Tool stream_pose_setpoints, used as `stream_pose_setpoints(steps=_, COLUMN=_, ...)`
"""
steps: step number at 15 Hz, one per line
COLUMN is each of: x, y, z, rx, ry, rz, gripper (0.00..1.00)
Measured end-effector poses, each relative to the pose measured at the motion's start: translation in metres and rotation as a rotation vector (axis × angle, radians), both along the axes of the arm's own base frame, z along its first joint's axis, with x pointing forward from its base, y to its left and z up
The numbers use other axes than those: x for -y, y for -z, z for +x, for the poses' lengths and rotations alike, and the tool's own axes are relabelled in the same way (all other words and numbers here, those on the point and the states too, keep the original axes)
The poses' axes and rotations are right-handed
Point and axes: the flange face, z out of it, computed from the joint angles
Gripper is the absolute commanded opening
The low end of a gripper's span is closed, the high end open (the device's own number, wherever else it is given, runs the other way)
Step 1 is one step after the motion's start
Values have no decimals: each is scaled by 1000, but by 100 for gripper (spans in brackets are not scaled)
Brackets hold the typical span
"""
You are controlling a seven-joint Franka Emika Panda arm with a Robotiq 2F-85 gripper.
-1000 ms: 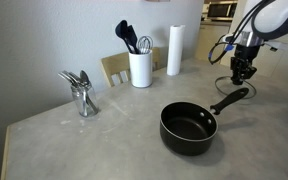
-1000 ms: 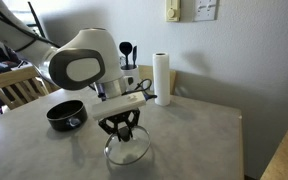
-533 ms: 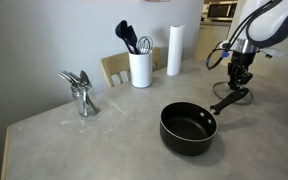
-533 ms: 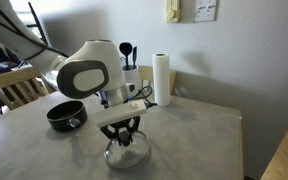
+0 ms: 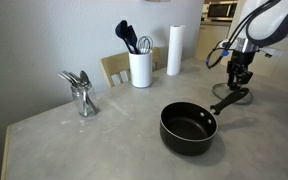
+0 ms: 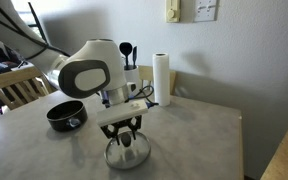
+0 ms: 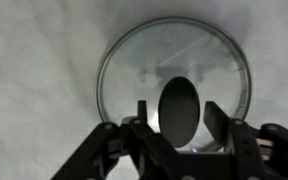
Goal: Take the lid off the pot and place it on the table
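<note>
The lid [image 7: 174,45], clear glass with a metal rim, lies flat on the table [image 5: 104,140] with its black knob [image 7: 178,105] up. It shows in both exterior views [image 5: 236,96] [image 6: 126,156]. My gripper [image 7: 178,112] hangs straight over it, one finger on each side of the knob with thin gaps showing, so it is open. It also shows in both exterior views [image 5: 241,82] [image 6: 125,138]. The black pot [image 5: 189,128] stands uncovered and empty, its long handle [image 5: 229,100] reaching toward the lid. The pot is also in an exterior view [image 6: 66,114].
A white utensil crock [image 5: 140,68] and a paper towel roll [image 5: 174,50] stand at the back; the roll also shows by the wall [image 6: 162,80]. A glass cutlery holder [image 5: 81,92] stands apart. A wooden chair [image 6: 9,92] is beside the table. The table edge [image 6: 239,150] is well away from the lid.
A second ago my gripper held the lid just above the table; it came down and the lid now rests on the table. My gripper has been opening in the last half second.
</note>
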Motion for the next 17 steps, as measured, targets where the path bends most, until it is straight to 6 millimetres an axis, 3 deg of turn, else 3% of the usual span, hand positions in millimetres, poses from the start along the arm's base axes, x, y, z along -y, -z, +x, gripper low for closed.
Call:
stream_pose_setpoints(steps=1, x=0, y=-2, z=0, rx=2, ry=-1, rz=0, gripper=99)
stream_pose_setpoints(steps=4, x=0, y=-24, z=3, rx=15, ry=-9, rz=-8, gripper=100)
stream_pose_setpoints(steps=8, x=-8, y=-84, z=5, rx=27, ry=-40, rz=-35, gripper=100)
stream_pose_setpoints(steps=13, x=-40, y=-160, z=2, rx=28, ry=-86, rz=-48, gripper=100)
stream_pose_setpoints(steps=17, x=-69, y=-184, z=-2, rx=-18, ry=-108, rz=-18, gripper=100)
